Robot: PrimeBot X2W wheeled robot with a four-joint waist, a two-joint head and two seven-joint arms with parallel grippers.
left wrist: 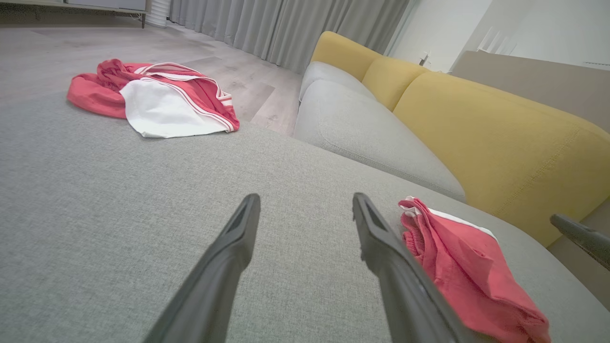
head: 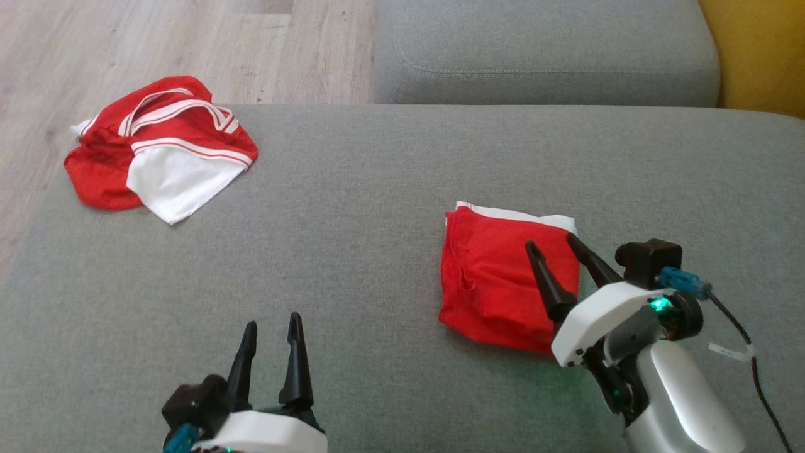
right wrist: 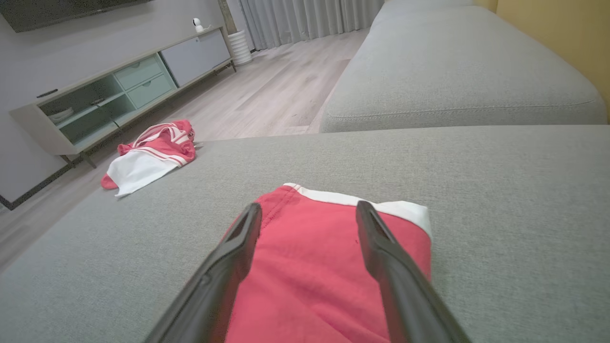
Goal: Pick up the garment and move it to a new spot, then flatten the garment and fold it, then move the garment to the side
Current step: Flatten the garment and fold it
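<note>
Grey sofa cushion [head: 352, 251] held the folded garment [head: 490, 283] at lower right; left jaws and right jaws stood spread, the latter over it, liable to snag and unfold it.

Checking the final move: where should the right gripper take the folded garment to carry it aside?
Probably the near edge of the folded garment, approached low from the robot's side. That edge looks thick and rounded, the layers stacked, so a pinch there should catch them all and keep the fold. The right gripper hangs open just over it.
</note>
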